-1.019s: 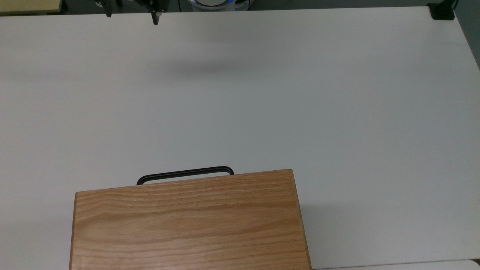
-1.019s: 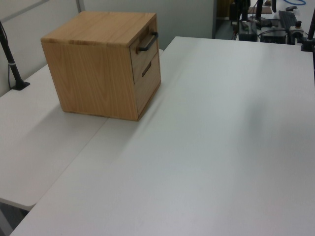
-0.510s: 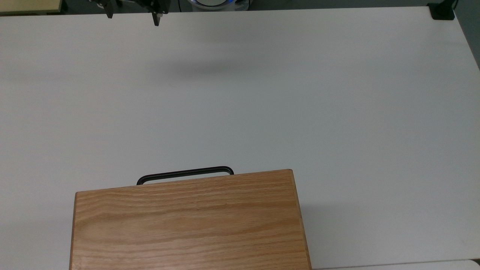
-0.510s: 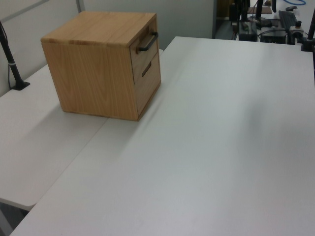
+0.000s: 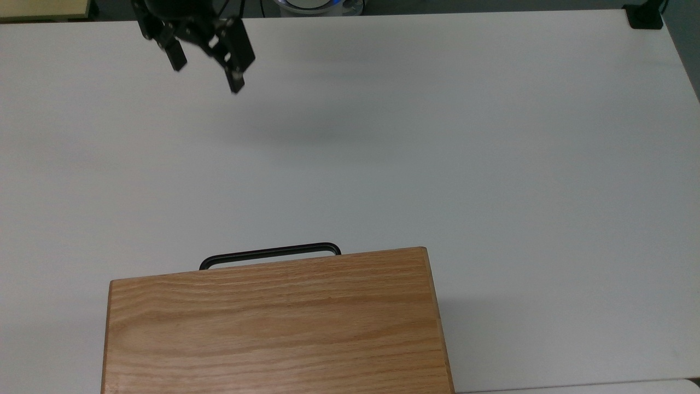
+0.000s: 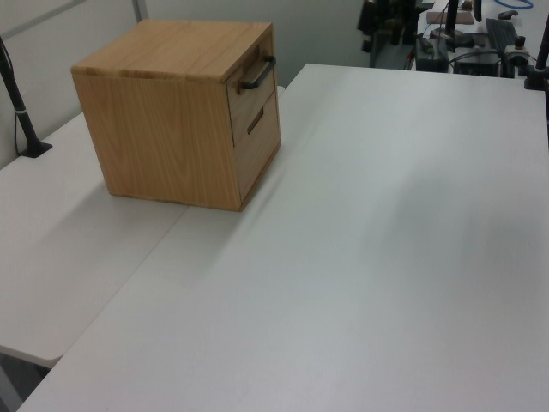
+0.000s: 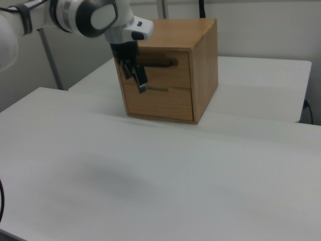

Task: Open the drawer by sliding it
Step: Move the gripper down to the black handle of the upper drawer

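In the top view, our gripper (image 5: pixel 206 71) hangs over the far side of the white table (image 5: pixel 492 137), its two fingers spread apart with nothing between them. The cabinet (image 5: pixel 273 323) sits at the near edge, and the black handle (image 5: pixel 270 253) of the drawer juts out past its top board, well apart from the gripper. To do the approach well, we judge we should line the fingers up with the middle of that bar before closing the gap, so the later pull runs straight along the slide and does not twist the drawer.

In the left view, the drawer (image 6: pixel 255 75) is the upper front of the cabinet, flush and shut, the handle standing proud of it. We need to come in at the bar's height, with one finger above and one below it.

In the right view, the gripper (image 7: pixel 134 74) appears in front of the drawer (image 7: pixel 163 63), but it is really much nearer the camera. We would keep the fingers spread until they straddle the bar, and pull gently, since the cabinet may slide on the table.
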Robot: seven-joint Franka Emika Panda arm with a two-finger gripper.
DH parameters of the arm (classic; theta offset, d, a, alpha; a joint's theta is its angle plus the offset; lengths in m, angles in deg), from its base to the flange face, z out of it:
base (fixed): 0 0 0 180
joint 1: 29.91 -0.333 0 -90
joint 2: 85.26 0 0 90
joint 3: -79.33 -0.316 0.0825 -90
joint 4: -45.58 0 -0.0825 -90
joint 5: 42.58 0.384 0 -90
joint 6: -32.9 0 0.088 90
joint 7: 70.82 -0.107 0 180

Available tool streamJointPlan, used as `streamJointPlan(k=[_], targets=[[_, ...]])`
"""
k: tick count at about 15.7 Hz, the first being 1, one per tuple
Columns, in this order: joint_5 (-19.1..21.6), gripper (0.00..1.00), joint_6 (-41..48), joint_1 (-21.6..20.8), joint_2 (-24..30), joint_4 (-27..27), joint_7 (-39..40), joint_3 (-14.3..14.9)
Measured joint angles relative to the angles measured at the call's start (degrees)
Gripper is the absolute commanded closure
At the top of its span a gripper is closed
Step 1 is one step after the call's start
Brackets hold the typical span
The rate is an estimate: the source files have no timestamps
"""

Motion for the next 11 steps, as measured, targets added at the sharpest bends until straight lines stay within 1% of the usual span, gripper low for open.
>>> streamJointPlan(k=[4,6,9,11], targets=[[5.7,0.00,-12.0,0.1,-3.5,-0.3,-17.0,0.0],[7.9,0.00,-19.7,0.0,-5.6,-0.4,-24.7,-0.2],[8.9,0.00,-29.0,-0.3,-8.5,-0.4,-34.8,-0.6],[8.9,0.00,-33.0,-1.0,-10.0,-0.4,-38.8,-1.0]])
